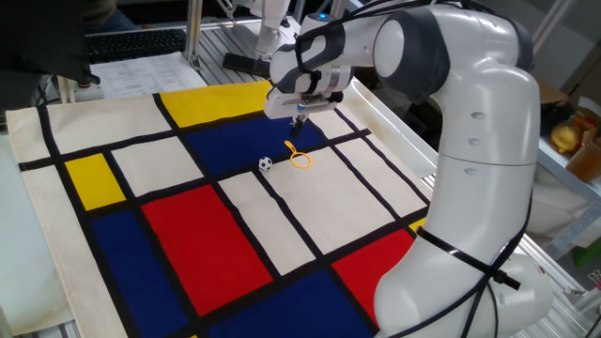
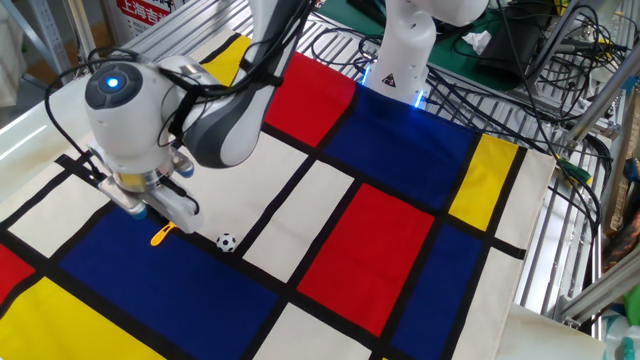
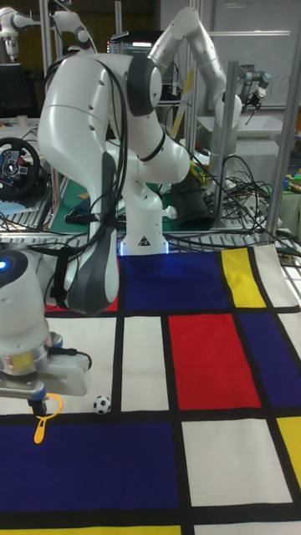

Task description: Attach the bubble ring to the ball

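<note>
The bubble ring point(image 1: 299, 158) is a thin orange loop with a short handle, lying flat where the blue patch meets the white one. The ball point(image 1: 266, 163), white with black patches, rests a little to its left, apart from it. My gripper point(image 1: 300, 118) hangs just above the ring's handle end, fingers pointing down and close together; whether a gap remains is too small to see. In the other fixed view the hand covers the loop, so only the ring's handle point(image 2: 162, 236) shows, with the ball point(image 2: 227, 242) to its right. The tall fixed view shows the ring point(image 3: 45, 415) under my gripper point(image 3: 35, 407) and the ball point(image 3: 102, 405) beside them.
A cloth point(image 1: 282, 216) of red, blue, yellow and white patches with black lines covers the table. The robot base point(image 2: 405, 55) stands at the cloth's far edge. Cables point(image 2: 540, 70) lie over the metal frame beside it.
</note>
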Tool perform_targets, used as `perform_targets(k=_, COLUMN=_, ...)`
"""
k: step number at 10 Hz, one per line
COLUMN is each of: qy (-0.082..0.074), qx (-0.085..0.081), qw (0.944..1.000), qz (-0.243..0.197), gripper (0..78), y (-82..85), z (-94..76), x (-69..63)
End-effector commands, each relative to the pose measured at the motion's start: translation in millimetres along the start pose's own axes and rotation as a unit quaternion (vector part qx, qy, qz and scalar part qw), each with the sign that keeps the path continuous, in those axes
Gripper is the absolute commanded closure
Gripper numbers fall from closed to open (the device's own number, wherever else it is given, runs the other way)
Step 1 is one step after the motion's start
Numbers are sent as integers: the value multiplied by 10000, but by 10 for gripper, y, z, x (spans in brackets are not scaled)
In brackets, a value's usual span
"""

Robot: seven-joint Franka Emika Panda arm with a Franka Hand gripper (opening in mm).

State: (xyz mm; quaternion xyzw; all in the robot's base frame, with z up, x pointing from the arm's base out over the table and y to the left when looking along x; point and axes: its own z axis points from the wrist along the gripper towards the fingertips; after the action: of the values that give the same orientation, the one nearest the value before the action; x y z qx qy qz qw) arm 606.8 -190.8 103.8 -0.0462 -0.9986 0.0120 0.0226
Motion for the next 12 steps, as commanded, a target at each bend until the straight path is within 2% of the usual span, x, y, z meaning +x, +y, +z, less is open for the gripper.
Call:
perform_targets(k=1, qy=-43, qx=7, qw=10000, qz=-11, gripper=776, y=-3, z=112, x=-30)
perform_targets(k=5, qy=-136, qx=-2, qw=9999, qz=-104, gripper=776, y=-61, z=282, x=-73)
perform_targets(k=12, qy=-137, qx=-9, qw=9999, qz=-93, gripper=776, y=-66, z=348, x=-104)
